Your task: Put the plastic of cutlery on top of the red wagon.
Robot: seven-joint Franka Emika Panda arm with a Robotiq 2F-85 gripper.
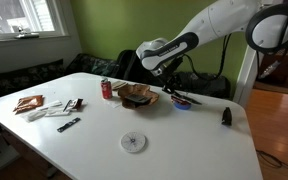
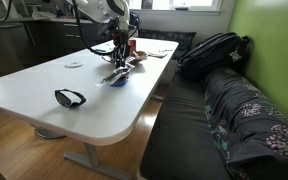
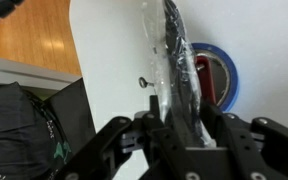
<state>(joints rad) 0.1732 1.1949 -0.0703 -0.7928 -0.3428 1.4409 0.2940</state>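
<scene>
In an exterior view the arm reaches down from the upper right of the frame. Its tool (image 1: 170, 88) hangs low over the white bench (image 1: 184, 150), just above the red wagon (image 1: 183, 101), which sits right of the middle. A red can (image 1: 107, 89) stands well apart to the left. What the tool carries is too small here to make out.

In an exterior view from the bench's end, the tool (image 2: 120, 55) is in the upper middle, directly above the wagon (image 2: 117, 75). I think it is placed there so the load can go straight down.

In the wrist view the tool (image 3: 181, 128) comes in from the bottom edge. Its jaws are about half open and are letting go of the packet of cutlery (image 3: 176, 60) at one end. The packet runs up the frame, lifted off the bench, with the wagon (image 3: 222, 85) just beside it on the right. Gripping at the end, I judge, leaves the long part free to lie across the wagon.
</scene>
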